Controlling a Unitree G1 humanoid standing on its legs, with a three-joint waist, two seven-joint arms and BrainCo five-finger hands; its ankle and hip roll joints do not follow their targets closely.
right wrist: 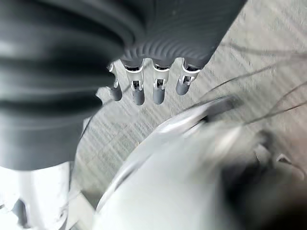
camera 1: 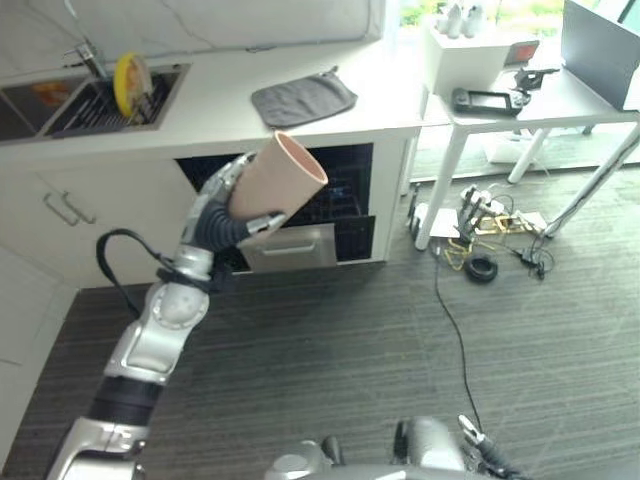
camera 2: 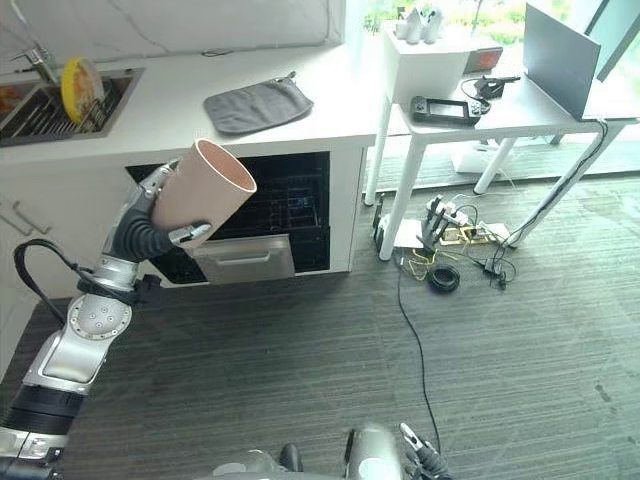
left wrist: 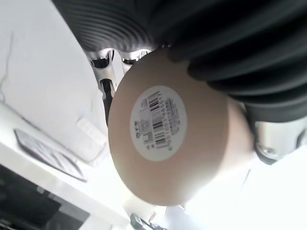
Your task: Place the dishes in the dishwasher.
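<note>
Pink cup held aloft before the open dishwasher

The pink cup (camera 1: 278, 178) lies tilted in the left hand (camera 1: 222, 205), whose fingers curl around it, above the dishwasher (camera 1: 322, 205) under the tabletop (camera 1: 220, 100); a loose grip could drop it. The right hand (right wrist: 148, 84) hangs relaxed.

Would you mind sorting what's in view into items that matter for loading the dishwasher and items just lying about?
For the job:
pink cup in the left hand
open dishwasher
yellow plate in the sink rack

Lying about:
grey cloth
handheld console
power strip

Bright window daylight; both wrist views blurred, glary.
</note>
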